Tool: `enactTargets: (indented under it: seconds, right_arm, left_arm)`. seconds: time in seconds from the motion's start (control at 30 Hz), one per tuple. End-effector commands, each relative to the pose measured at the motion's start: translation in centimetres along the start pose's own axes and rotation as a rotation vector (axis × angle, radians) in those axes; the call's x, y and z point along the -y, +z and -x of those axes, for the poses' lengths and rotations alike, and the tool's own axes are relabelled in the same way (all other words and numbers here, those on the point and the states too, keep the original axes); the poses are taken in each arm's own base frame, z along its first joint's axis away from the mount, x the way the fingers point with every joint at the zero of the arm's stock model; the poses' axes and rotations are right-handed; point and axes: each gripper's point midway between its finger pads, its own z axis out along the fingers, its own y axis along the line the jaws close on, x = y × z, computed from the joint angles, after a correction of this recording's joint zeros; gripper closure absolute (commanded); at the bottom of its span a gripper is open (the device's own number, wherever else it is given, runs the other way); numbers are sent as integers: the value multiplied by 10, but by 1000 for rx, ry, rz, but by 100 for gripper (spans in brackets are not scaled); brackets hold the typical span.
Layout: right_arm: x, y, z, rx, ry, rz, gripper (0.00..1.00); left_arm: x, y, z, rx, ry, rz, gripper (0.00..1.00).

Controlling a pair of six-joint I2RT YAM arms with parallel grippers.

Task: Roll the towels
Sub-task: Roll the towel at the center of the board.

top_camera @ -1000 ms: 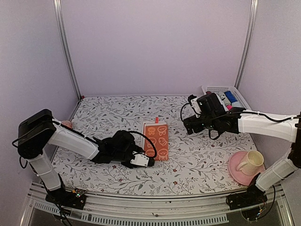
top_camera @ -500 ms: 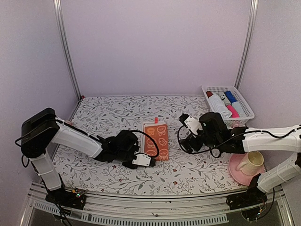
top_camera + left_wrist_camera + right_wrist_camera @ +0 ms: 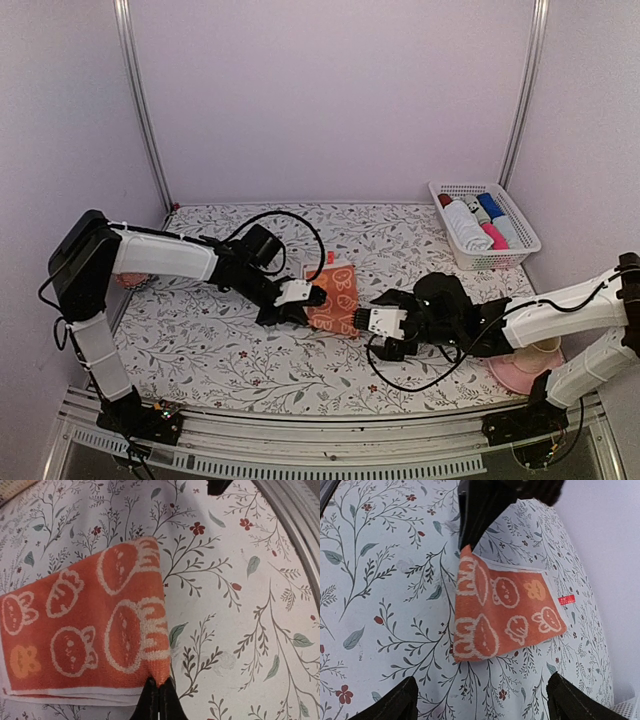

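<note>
One of the towels, orange-red with white cartoon faces [image 3: 338, 296], lies folded flat on the floral table. My left gripper [image 3: 313, 297] is shut on its near left corner; in the left wrist view the black tips [image 3: 159, 692] pinch the corner of the towel [image 3: 85, 625] and pull it up into a point. My right gripper [image 3: 366, 328] hovers open just off the towel's near right corner. In the right wrist view its fingers [image 3: 395, 705] stand wide apart below the towel [image 3: 505, 610], with nothing between them, and the left gripper [image 3: 480, 510] shows at the far corner.
A white basket [image 3: 512, 214] at the back right holds several rolled cloths. A pink plate [image 3: 512, 372] sits at the near right, partly hidden behind my right arm. Grey metal posts and lilac walls close in the table.
My left gripper has shut on the towel's corner and drawn it up and back. My right arm has swung from the basket down to the towel's near right corner.
</note>
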Motion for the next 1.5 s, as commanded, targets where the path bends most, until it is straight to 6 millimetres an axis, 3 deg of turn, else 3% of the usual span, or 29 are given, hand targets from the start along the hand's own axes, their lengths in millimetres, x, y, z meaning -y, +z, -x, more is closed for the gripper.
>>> enactTargets:
  seconds: [0.0,0.13,0.4,0.53,0.7,0.8,0.93,1.07,1.23,1.47]
  right_arm:
    - [-15,18,4,16,-147,20,11]
    - [-24,37,-8,-18,-177,4,13]
    - [-24,64,-25,-124,-265,-164,13]
    - [-25,72,-24,-135,-265,-197,24]
    - [-45,72,-21,-123,-307,-175,28]
    - [-49,70,-16,-112,-300,-180,41]
    - [-56,67,-13,-109,-291,-191,49]
    - [-53,73,-13,-125,-293,-239,59]
    - [-47,83,-21,-174,-308,-296,59]
    - [-30,74,-18,-170,-317,-402,61]
  left_arm:
    - [34,-4,1,80,-145,-233,100]
    - [36,-8,0,95,-170,-251,100]
    - [28,-7,-5,77,-209,-253,100]
    - [26,-8,-6,73,-220,-248,100]
    - [21,-10,-8,75,-235,-235,100]
    - [20,-10,-9,75,-243,-233,100]
    - [22,-10,-11,71,-250,-232,100]
    - [23,-11,-13,66,-250,-225,100]
    - [23,-13,-13,70,-248,-221,100]
    - [23,-13,-13,70,-247,-221,100]
